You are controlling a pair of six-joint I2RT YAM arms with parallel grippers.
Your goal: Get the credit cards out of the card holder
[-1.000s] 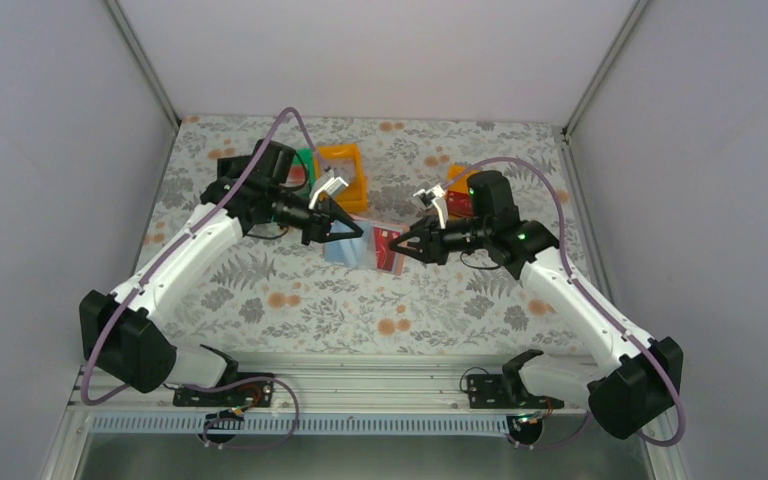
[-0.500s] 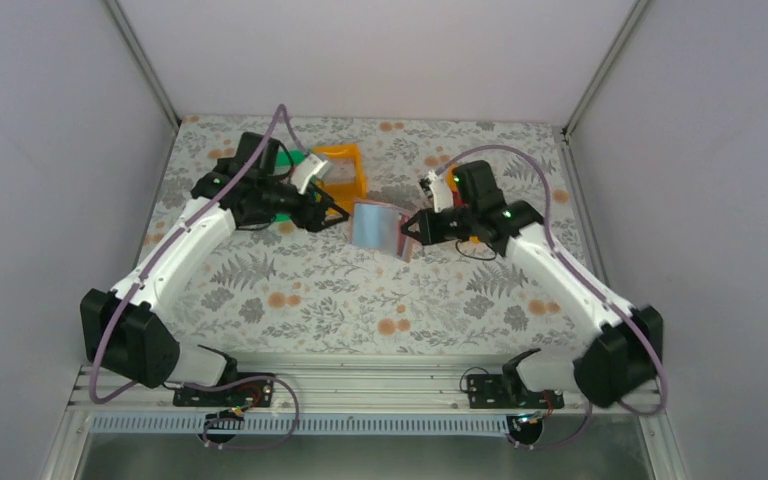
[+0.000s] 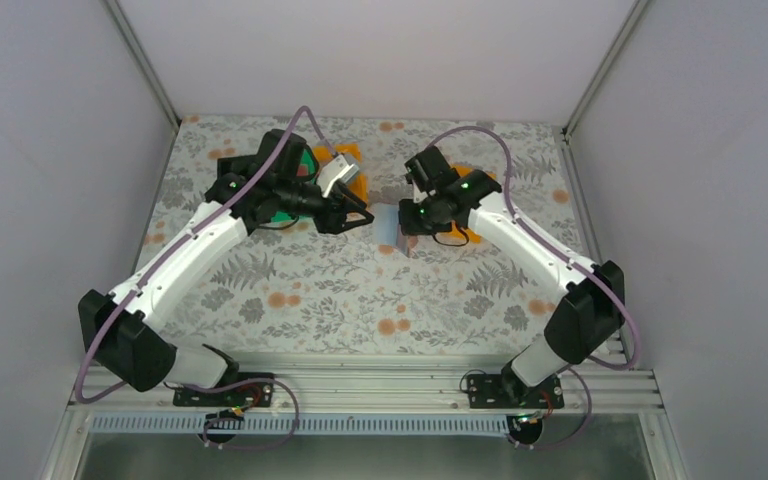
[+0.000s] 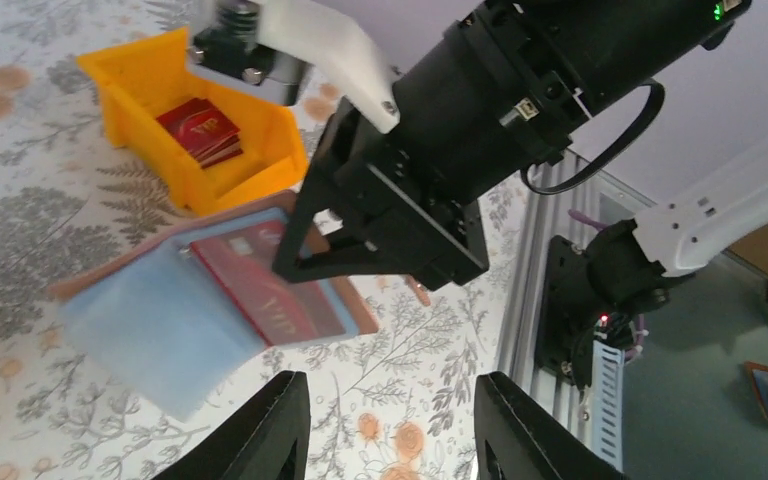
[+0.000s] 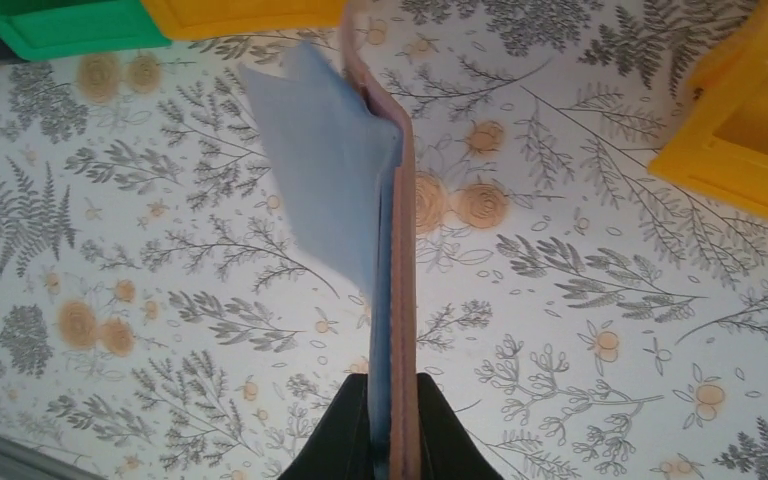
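1. "VIP" in pale letters stands on the dark red card (image 4: 270,285) tucked in the card holder (image 4: 160,330), just beside the yellow bin (image 4: 140,75).
2. "VIP" also stands, smaller, on the top red card (image 4: 200,125) inside the yellow bin.
3. The finer print on both cards is too small to read.

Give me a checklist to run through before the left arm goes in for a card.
1. Right gripper clamped on the card holder: ok, its fingers pinch one edge.
2. Left gripper open and empty: ok.
3. A card exposed to grab: ok, a dark red card shows in a sleeve in the left wrist view.
4. Left gripper lined up with that card: not ok, the card lies off to one side of the gap.
5. Drop spot ready: ok, the yellow bin holds red cards and has room.
6. Other cards inside the holder: cannot tell.
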